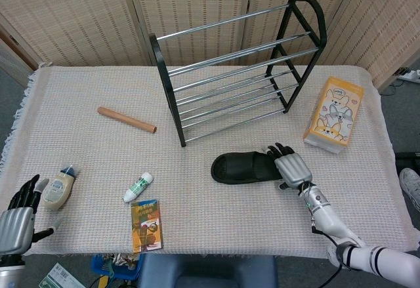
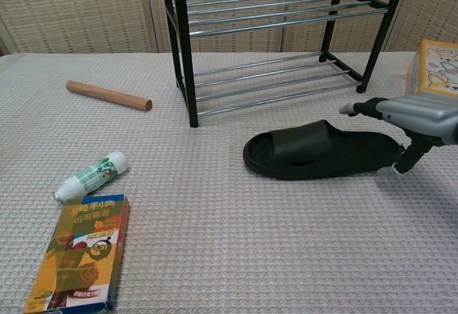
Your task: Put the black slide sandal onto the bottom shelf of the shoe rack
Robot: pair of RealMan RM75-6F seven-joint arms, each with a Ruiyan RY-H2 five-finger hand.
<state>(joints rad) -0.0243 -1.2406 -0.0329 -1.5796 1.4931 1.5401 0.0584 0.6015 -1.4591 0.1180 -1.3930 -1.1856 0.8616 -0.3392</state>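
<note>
We're looking at the black slide sandal (image 1: 244, 168) lying flat on the woven, waffle-textured tablecloth (image 1: 197, 222), and our right hand (image 1: 291, 166) is sitting right at its heel end, touching it. In the chest view the right hand's silver shell is above and to the right of the heel, with dark fingers (image 2: 361, 106) reaching over the back edge and another digit dropping down behind it. We can't tell whether it's actually gripping the sandal or only resting against it, so we're leaving that open. The sandal is smooth, matte, rubbery-looking, with a wide rounded strap and its open toe pointing away from the hand, toward the robot's left.

Just beyond the hand and sandal, the shoe rack (image 1: 236, 71) is standing upright: black arched end frames, shiny thin metal rods for shelves. Its bottom shelf (image 2: 275, 85) is near the sandal but not touching it. On the far side of the right hand, an orange cartoon-print box (image 1: 334, 113) is lying flat.

Way over on the other side, our left hand (image 1: 18, 214) is hanging at the table's near corner with fingers spread, holding nothing. Just beside it is a small cream squeeze bottle (image 1: 59, 187). Between the two hands we're seeing a white-and-green tube (image 1: 138, 187), a flat glossy snack packet (image 1: 146, 225), and further back a plain wooden dowel (image 1: 126, 119).
</note>
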